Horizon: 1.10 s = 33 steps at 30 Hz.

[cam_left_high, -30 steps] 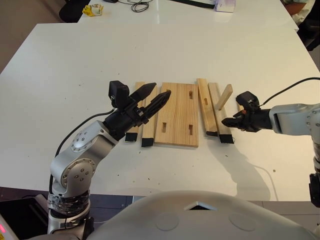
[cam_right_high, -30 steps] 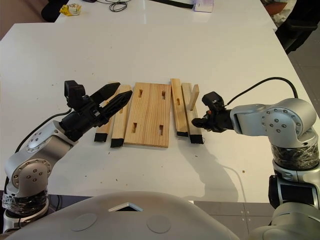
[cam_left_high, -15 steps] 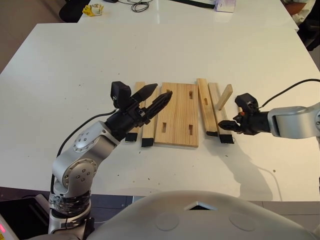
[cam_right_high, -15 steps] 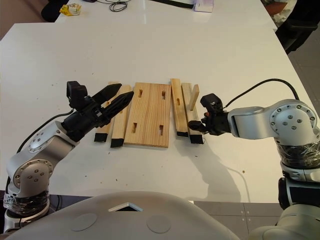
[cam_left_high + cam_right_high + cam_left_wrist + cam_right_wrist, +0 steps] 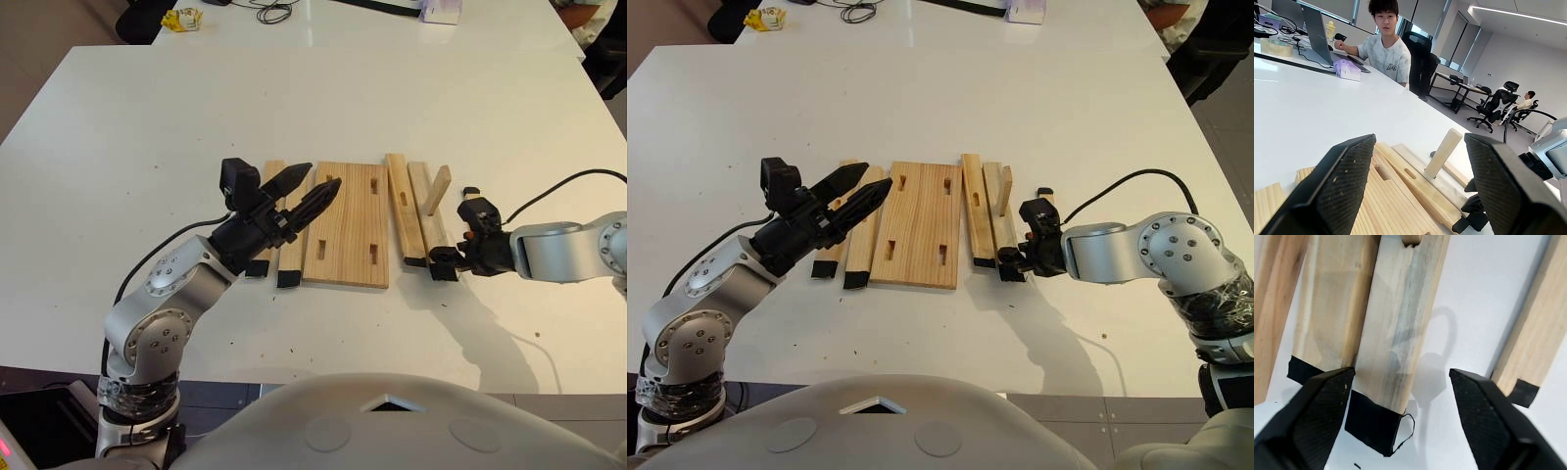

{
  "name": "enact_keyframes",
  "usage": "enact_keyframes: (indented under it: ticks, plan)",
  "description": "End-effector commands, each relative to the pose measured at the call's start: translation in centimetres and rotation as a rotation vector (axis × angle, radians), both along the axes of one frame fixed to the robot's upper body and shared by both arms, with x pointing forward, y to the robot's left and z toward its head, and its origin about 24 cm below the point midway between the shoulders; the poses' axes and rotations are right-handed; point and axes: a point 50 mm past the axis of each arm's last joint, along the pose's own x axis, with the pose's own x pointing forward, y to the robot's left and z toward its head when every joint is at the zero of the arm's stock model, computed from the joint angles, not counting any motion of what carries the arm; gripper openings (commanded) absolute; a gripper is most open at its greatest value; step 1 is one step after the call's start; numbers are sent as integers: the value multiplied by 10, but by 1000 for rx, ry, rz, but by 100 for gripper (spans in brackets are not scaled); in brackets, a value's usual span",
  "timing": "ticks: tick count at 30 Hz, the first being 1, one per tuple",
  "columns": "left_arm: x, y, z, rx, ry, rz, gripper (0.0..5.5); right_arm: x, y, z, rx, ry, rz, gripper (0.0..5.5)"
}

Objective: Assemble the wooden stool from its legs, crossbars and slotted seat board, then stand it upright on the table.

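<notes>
Where the right claw (image 5: 444,262) sits low over the table (image 5: 137,127), its fingers (image 5: 1317,421) are spread to either side of the black-capped near end of the outer leg (image 5: 424,211). Whether either finger touches the cap I cannot tell. On the side away from that claw's arm, the inner leg (image 5: 398,196) lies just beside the outer one, its black cap about level with the claw's tips.

The left claw (image 5: 312,181) hangs raised off the table, spread wide with nothing between its fingers (image 5: 1337,191). Under it and its wrist lie the two left legs (image 5: 862,245), side by side, black caps toward the robot. Its tips reach over the left edge of the board (image 5: 348,230). The board lies flat between the two claws with four slots showing, just beside the legs on each side.

Beyond the right claw, the crossbar (image 5: 440,186) slants up off the outer leg, lower end on the wood. The left wrist view shows it rising ahead of the left claw. Whether it sits in a slot I cannot tell. The black-capped end of another wooden bar lies on the table just beside the crossbar, straight beyond the right claw.

Well beyond both claws, a second table holds a yellow object (image 5: 183,18), cables (image 5: 275,10) and a box (image 5: 441,10).
</notes>
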Motion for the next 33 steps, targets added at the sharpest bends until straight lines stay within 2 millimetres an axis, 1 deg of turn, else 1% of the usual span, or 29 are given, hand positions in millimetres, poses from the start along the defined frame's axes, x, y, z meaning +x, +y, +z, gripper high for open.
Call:
enact_keyframes:
  ticks: [1,6,11,16,20,24,31,33]
  plan:
    - [2,-2,1,2,-1,-11,335,3,3,-1,-22,-21,17,356]
    - [3,-3,1,4,-2,-25,335,4,2,-4,-41,-33,21,356]
    - [6,-3,1,6,-6,-37,335,6,-3,-11,-66,-35,10,356]
    - [7,-3,1,8,-10,-35,335,7,-3,-16,-78,-40,33,356]
    - [8,-2,2,8,-14,-31,335,8,-10,-22,-112,-34,31,356]
    - [8,-2,2,6,-17,-25,335,13,-20,-29,-152,-34,13,356]
    - [10,0,4,7,-25,-22,335,13,-25,-39,-160,-17,17,356]
    - [11,0,4,7,-26,-24,335,12,-25,-40,-152,-22,14,332]
